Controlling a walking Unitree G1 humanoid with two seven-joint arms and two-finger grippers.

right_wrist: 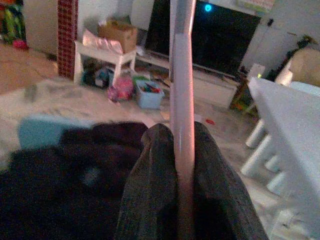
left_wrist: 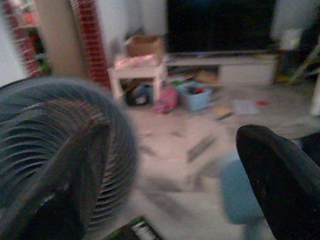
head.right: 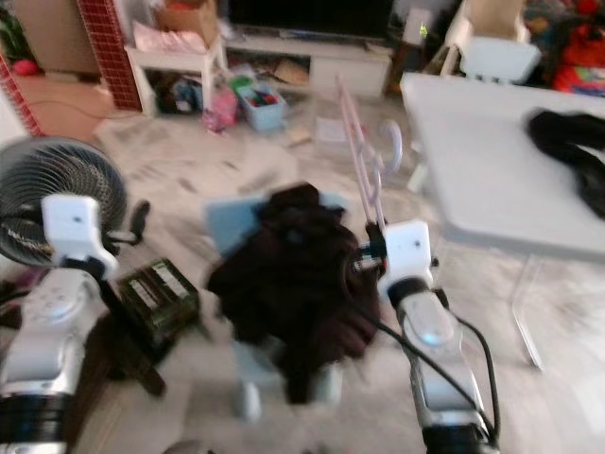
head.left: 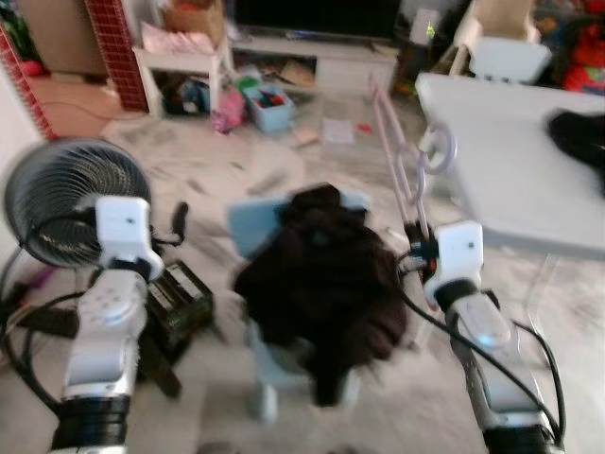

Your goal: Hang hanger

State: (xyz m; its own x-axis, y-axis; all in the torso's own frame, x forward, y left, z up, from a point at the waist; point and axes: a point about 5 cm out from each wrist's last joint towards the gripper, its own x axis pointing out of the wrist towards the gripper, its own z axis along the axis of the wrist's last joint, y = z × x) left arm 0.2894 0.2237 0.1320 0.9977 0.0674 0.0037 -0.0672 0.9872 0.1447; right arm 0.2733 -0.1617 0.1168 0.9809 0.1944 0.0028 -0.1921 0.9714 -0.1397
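Left tool (head.left: 178,225): raised and empty, just beside the floor fan (head.left: 59,200); whether its fingers stand apart or together cannot be told through the blur.

Between the two tools: a small pale-blue chair (head.left: 257,225) heaped with dark clothing (head.left: 321,284), with more floor clutter beyond it.

Right tool (head.left: 417,248): closed on a pink hanger (head.left: 405,161), the two black fingers (right_wrist: 150,200) pinching one straight bar low down, as the right wrist view shows. The hanger rises up and away from this tool, its hook (head.left: 439,148) sticking out to the right partway along, above and ahead of the fingers.

To the right of this tool stands the white bench (head.left: 510,161), carrying another dark garment (head.left: 579,135).

Handling, as judged: the hanger looks light, thin and stiff, probably plastic, hence smooth and apt to pivot or slip between narrow fingers. The hold is away from the hook, so the far end may swing. A grasp nearer the neck, below the hook, would likely steady it for hanging. No rail or rod to receive it can be made out.
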